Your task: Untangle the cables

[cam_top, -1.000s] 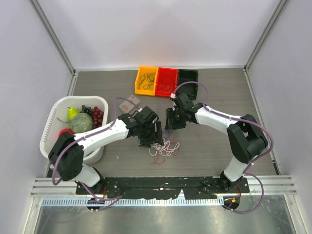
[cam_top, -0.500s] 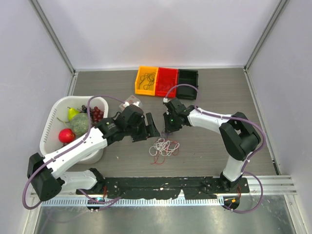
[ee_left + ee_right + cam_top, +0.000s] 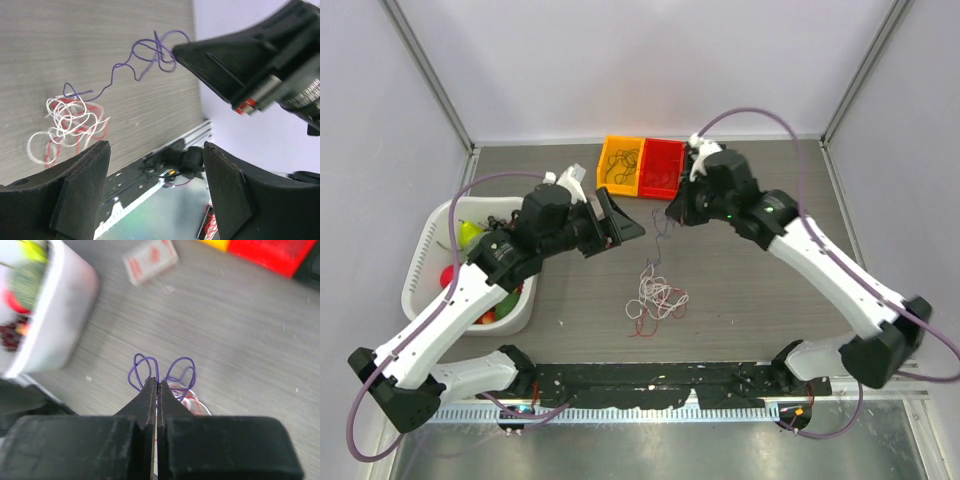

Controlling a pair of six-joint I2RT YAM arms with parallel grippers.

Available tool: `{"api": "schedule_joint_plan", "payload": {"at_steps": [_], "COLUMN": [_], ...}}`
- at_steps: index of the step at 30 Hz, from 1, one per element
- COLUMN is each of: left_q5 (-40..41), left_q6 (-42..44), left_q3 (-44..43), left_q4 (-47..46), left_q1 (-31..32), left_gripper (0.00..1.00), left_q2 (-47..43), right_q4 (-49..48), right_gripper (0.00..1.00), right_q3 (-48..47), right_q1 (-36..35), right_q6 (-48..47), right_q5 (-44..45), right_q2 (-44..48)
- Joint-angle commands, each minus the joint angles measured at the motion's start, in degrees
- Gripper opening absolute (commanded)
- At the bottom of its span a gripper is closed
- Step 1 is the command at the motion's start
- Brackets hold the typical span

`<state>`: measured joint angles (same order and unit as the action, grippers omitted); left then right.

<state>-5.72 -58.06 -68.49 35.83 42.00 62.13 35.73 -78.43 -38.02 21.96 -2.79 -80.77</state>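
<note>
Grey wood-grain table [image 3: 770, 290], pale walls on three sides. From above, my right gripper [image 3: 671, 213] hangs over the middle of the table. A thin purple cable [image 3: 654, 245] drops from it toward 6 o'clock to the white and red tangle [image 3: 656, 300], which lies on the wood just short of centre. That view cannot tell me how my right fingers stand, but my right wrist camera can. The two fingers [image 3: 150, 400] are pressed flat together, with two purple loops standing up at their tip. It also shows a red-and-white card [image 3: 150, 260] at 12 o'clock and the white basket [image 3: 55, 325] at 10 o'clock. From above, my left arm covers the card.

My left gripper [image 3: 625, 224] is raised at 9 o'clock of the right one, near it but apart. Only the left wrist camera shows its fingers [image 3: 80, 185] properly: spread wide, nothing between them. Through that gap I see the purple cable knotted at my right fingertips, then slanting down to the top edge of the tangle. Whether it is caught in there I cannot tell.

The overhead view shows the orange bin [image 3: 620, 165] and red bin [image 3: 662, 167] whole, touching side by side at 12 o'clock. My right wrist camera catches only their corners.
</note>
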Motion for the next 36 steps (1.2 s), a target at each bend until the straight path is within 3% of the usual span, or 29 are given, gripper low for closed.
{"api": "schedule_joint_plan", "payload": {"at_steps": [1,5,8,15,20,26,29,32,36], "left_q5": [-6.3,-9.2,-11.5,-10.9,-4.2,-1.1,1.5,2.2,2.7], "left_q6": [2.2,7.0,9.9,20.0,26.8,29.3,30.2,29.7,23.6], "left_q3": [-6.6,-12.7,-14.0,-6.7,6.8,8.3,7.2,7.1,16.3], "left_q4": [-7.4,-5.0,-4.5,-11.6,-29.2,-41.9,-44.8,-44.4,-50.3], "left_q1": [-1.1,-1.1,-1.2,-0.6,3.1,5.8,6.3,6.3,6.3], "left_gripper": [0.77,0.66,0.65,0.77,0.87,0.84,0.74,0.49,0.33], "left_q2": [0.2,2.9,4.1,0.5,-5.1,0.9,5.3,8.8,8.5], "right_q4": [3.0,3.0,3.1,-0.7,-4.1,-5.4,-5.4,-6.1,-8.1], "right_gripper": [0.01,0.01,0.01,0.01,0.01,0.01,0.01,0.01,0.01], "right_q3": [-5.7,-10.0,-14.3,-18.8,-18.3,-18.0,-17.9,-19.8,-26.4], "right_q1": [0.4,0.4,0.4,0.5,0.5,0.5,0.4,0.4,0.4], "right_q6": [3.0,7.2,10.9,20.5,26.6,31.0,32.3,33.7,35.6], "right_q5": [-4.4,-5.8,-7.0,-12.2,-15.1,-16.0,-16.5,-16.6,-16.6], "right_q2": [7.2,10.0,10.8,11.6,12.1,12.8,13.4,13.6,12.3]}}
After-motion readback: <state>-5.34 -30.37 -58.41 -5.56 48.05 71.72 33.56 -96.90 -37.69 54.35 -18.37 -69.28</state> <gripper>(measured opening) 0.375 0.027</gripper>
